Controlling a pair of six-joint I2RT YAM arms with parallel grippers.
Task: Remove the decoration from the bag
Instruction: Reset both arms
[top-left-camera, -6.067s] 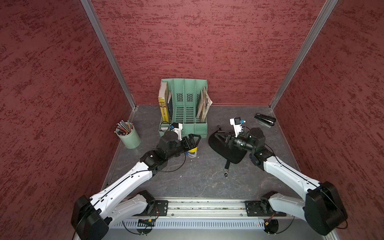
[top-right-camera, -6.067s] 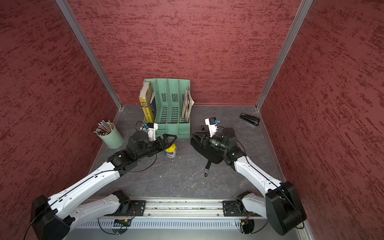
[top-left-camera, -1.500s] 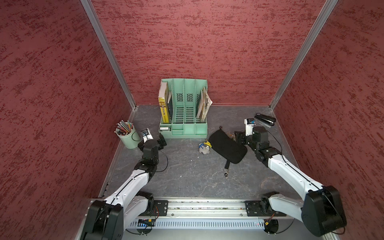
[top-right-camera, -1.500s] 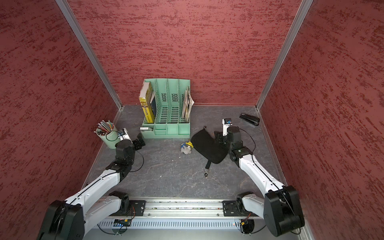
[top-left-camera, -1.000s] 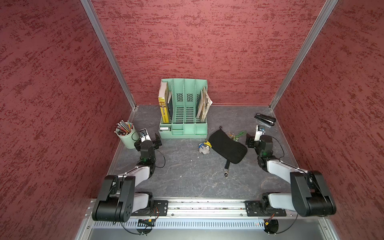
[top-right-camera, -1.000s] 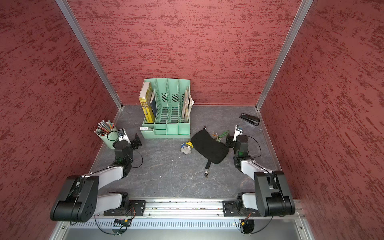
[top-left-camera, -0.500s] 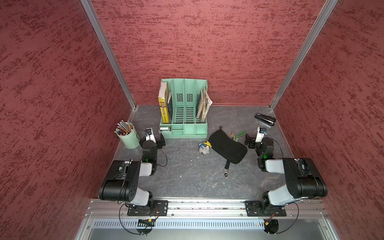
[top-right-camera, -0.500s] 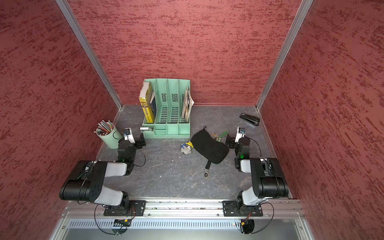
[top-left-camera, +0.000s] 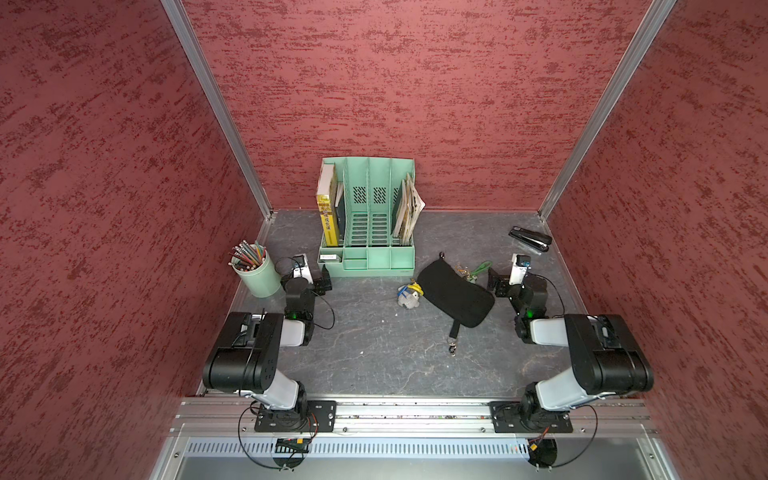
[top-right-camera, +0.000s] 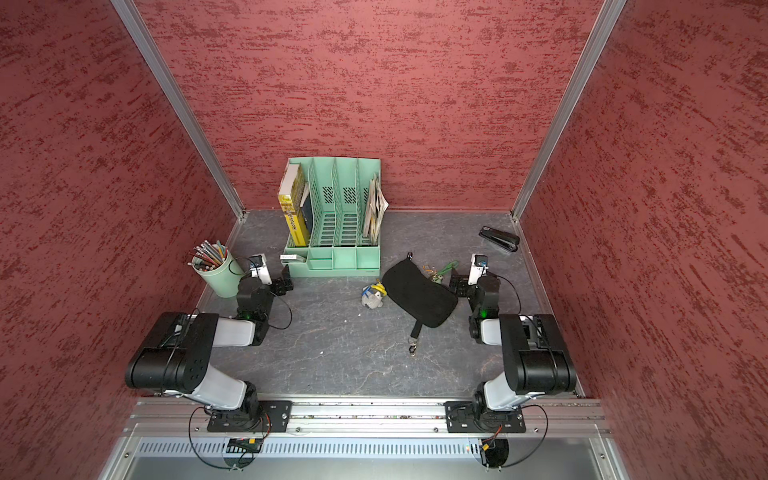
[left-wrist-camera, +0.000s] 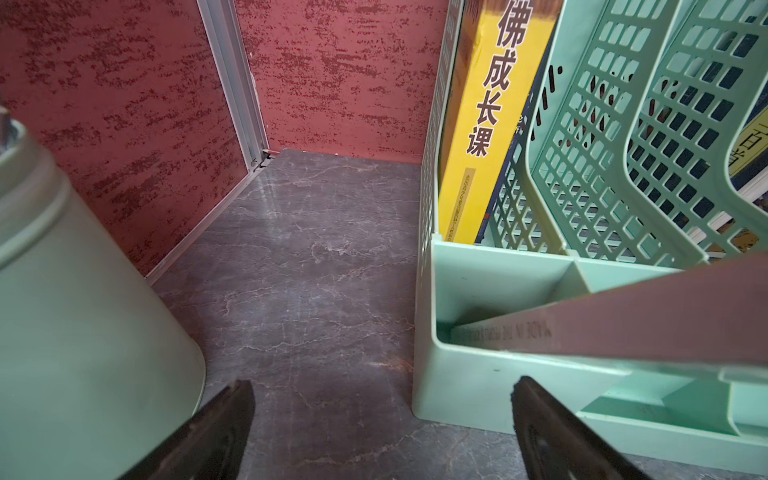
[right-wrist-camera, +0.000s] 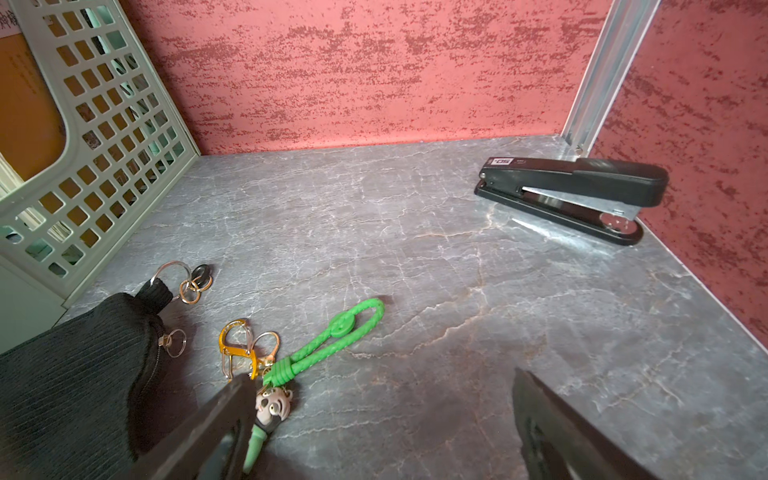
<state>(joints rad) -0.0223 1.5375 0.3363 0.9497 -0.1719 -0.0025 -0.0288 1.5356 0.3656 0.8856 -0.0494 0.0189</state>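
Your left gripper (left-wrist-camera: 384, 384) and right gripper (right-wrist-camera: 382, 382) stand spread wide, empty; the green keychain (right-wrist-camera: 340, 329) (animal charm attached) lies beside the bag (right-wrist-camera: 75, 374).

Quick count across the surface: one black bag (top-left-camera: 455, 297). Two charms lie loose, one green-cord charm (right-wrist-camera: 332, 336) and one grey plush charm (top-left-camera: 409, 296). One black stapler (top-left-camera: 531, 240) in the corner. One mint file rack (top-left-camera: 368, 266) showing four upright slots, with one yellow book (top-left-camera: 328, 216) in an end slot. One green pencil cup (top-left-camera: 257, 278), its pencils too many to count. Two arms, so two end effectors: left end effector (left-wrist-camera: 374, 390) and right end effector (right-wrist-camera: 382, 382).
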